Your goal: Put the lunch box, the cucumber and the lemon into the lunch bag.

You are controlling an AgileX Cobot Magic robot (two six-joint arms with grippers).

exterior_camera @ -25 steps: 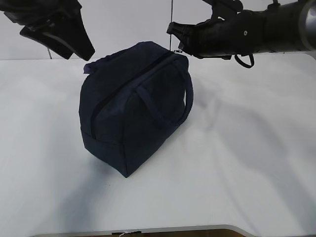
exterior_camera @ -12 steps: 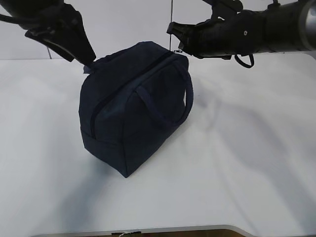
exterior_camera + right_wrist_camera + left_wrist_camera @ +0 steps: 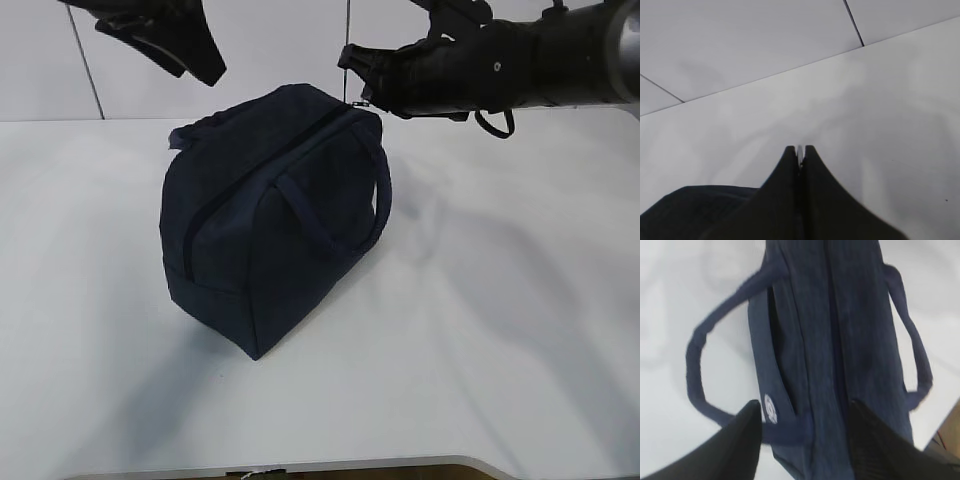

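- Fingers of the right gripper (image 3: 799, 152) are clenched on a thin metal zip pull (image 3: 358, 102) at the far top end of the lunch bag (image 3: 270, 215).
- Left gripper (image 3: 802, 415) hangs above the bag, fingers (image 3: 742, 432) spread apart and grasping nothing.
- Lunch bag stands zipped shut on the white bench (image 3: 480, 330), one loop handle (image 3: 700, 355) lying out to each side.
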